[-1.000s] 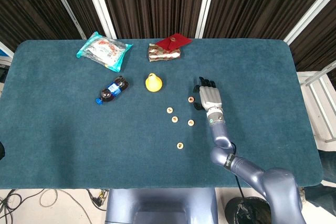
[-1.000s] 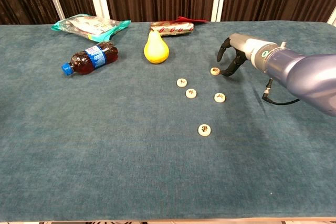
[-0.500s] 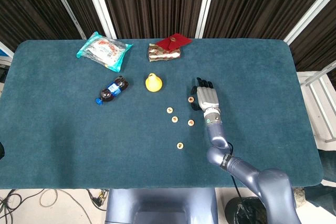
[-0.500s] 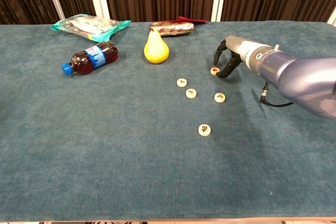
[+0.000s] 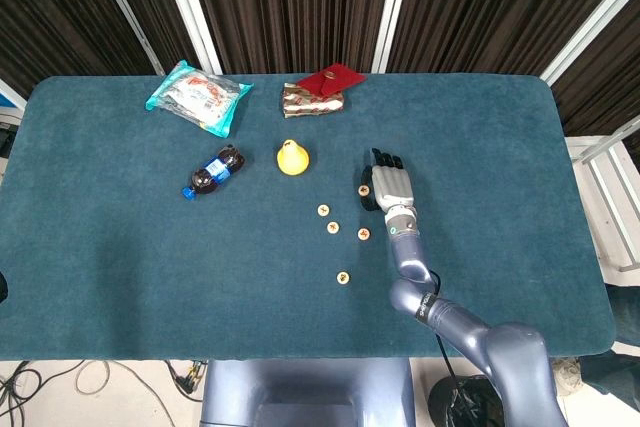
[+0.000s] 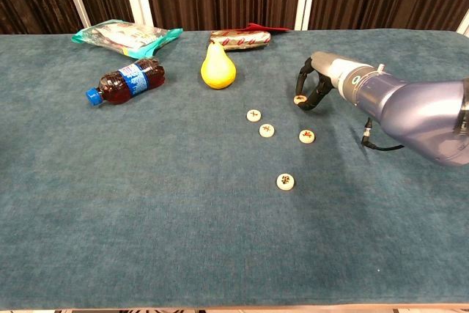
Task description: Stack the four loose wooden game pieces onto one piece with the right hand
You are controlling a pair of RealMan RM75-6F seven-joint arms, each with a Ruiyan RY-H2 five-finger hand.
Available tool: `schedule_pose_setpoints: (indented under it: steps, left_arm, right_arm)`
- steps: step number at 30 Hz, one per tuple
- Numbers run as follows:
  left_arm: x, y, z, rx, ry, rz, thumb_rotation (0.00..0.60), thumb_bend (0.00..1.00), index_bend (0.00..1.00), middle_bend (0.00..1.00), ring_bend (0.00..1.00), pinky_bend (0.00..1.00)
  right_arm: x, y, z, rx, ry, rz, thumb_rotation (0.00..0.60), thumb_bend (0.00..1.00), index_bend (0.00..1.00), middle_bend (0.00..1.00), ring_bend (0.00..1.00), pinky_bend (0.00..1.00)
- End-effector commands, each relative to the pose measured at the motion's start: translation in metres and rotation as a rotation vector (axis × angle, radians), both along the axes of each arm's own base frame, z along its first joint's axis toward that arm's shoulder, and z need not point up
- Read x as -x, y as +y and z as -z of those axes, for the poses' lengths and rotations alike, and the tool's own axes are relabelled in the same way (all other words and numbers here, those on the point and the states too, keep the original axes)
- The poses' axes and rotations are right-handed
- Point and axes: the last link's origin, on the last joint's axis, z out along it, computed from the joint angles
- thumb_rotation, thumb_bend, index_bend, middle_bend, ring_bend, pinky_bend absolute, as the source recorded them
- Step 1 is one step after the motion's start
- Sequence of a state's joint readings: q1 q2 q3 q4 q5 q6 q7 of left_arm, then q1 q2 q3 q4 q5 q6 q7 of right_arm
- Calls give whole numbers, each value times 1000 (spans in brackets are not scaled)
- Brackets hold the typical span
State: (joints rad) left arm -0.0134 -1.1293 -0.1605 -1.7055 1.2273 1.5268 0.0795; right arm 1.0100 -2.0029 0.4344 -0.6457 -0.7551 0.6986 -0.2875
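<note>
Right robot hand (image 6: 314,87) fingers curled over far game piece (image 6: 299,99), grasp unclear, bare cloth rightward

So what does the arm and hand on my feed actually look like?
Only the right arm shows clearly: smooth, rounded, blue-grey metallic segments with darker joint rings. A small green round mark sits near the wrist, and a thin black cable loops beneath the forearm. The right hand has a silver-grey back and black fingers.

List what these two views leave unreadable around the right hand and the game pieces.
- Contact: right hand fingers curl round the far piece; whether they pinch it is unclear in either view.
- Piece markings: too small to read.
- Left hand: out of view but for a black tip at the head view's left edge.
</note>
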Motion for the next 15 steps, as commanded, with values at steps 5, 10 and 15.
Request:
schedule_pose_setpoints:
  steps: [5, 10, 15]
  left_arm:
    - [0, 0, 0, 1, 2, 1, 600, 613, 70, 0, 0, 0]
    - [0, 0, 0, 0, 0, 0, 600, 613, 70, 0, 0, 0]
    - [0, 0, 0, 1, -1, 0, 600, 613, 70, 0, 0, 0]
  right_arm:
    - [-3, -1, 1, 1, 4, -5, 600, 397, 478, 0, 0, 0]
    - [-3, -2, 2, 5, 4, 0, 600, 397, 478, 0, 0, 0]
    - [-3, -3, 1, 9, 4, 2, 600, 397, 478, 0, 0, 0]
